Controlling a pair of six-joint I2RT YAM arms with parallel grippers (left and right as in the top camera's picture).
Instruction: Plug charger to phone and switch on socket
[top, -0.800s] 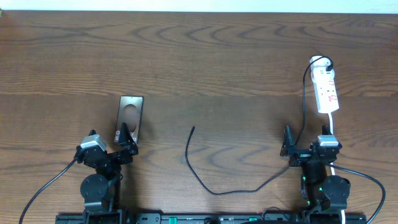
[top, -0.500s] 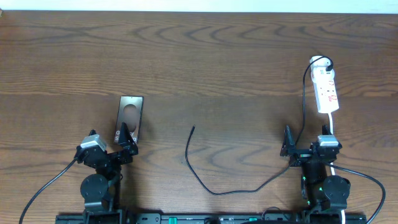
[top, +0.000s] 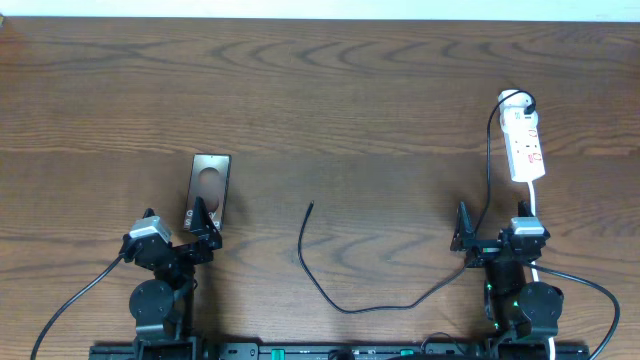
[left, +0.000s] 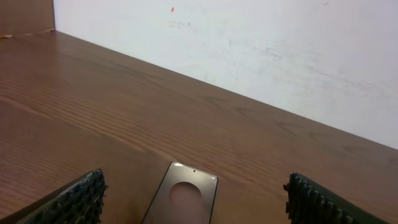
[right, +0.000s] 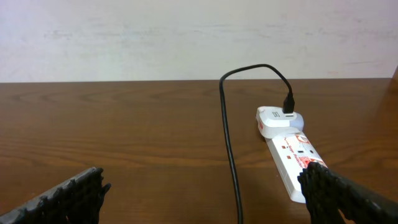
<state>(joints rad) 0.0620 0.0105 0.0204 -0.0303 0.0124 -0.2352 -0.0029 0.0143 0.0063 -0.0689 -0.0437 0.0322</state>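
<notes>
Left gripper (left: 194, 186), jaws wide apart with the phone (top: 210, 187) lying just ahead, would do best to steady it while the equally open, empty right gripper (right: 202, 177) fetches the charger (top: 330, 290) tip lying mid-table, well apart from the socket (top: 525, 148).

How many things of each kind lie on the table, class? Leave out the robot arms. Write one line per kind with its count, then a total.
Phone: 1
Charger cable: 1
Power strip: 1
Total: 3
</notes>
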